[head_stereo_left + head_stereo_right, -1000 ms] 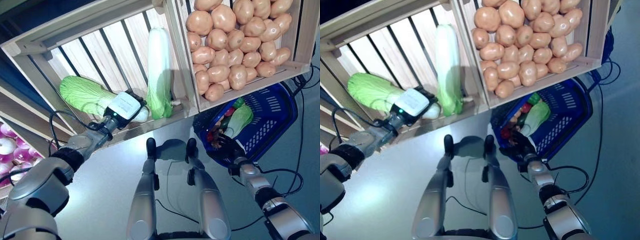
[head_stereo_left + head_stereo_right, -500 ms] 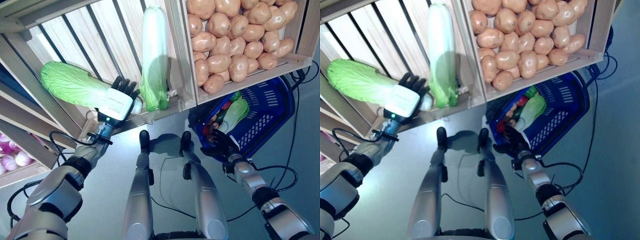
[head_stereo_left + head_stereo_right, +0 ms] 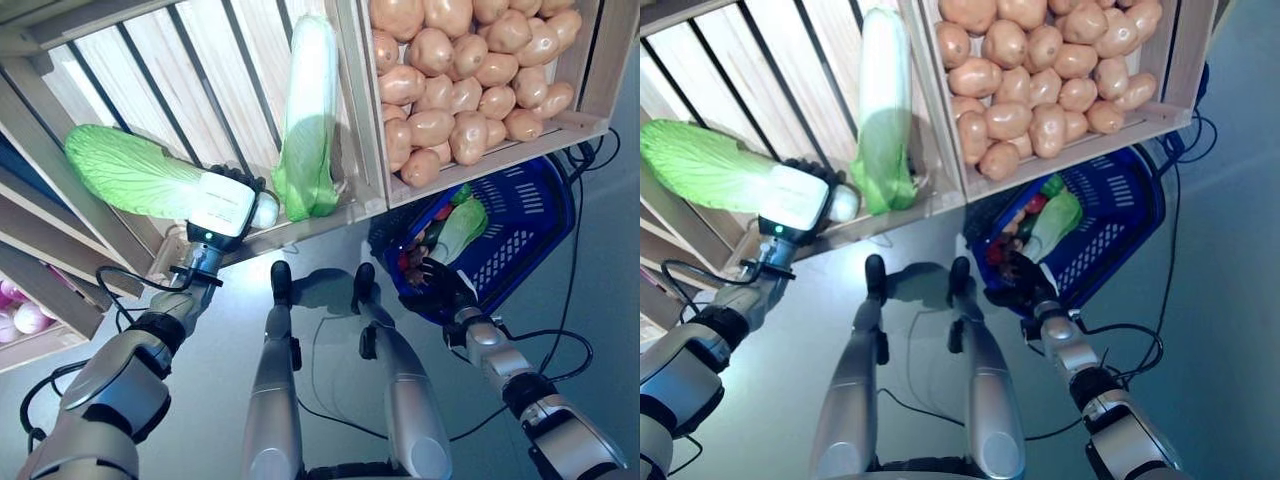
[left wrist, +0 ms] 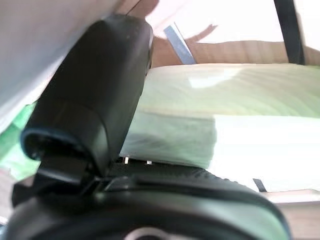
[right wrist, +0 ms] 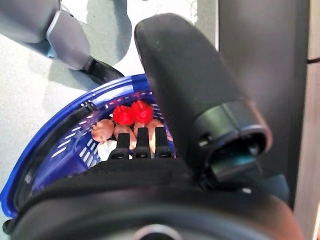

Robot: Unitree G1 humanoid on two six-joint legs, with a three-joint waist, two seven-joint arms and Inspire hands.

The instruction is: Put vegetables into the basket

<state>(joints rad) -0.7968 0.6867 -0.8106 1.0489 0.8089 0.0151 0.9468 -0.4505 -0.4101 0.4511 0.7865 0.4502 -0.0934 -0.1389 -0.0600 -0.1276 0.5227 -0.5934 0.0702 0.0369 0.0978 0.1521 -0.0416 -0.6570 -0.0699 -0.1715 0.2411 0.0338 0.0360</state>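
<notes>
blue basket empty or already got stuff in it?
Not empty. The blue basket holds a green leafy vegetable and small red and tan items; right hand at its rim.

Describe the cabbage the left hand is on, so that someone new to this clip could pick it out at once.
Find the slatted wooden crate left of the crate of potatoes. Two napa cabbages are in it. The one meant lies flat along the front edge, its pale stalk end under the left hand; its neighbour stands upright against the slats with no hand on it.
</notes>
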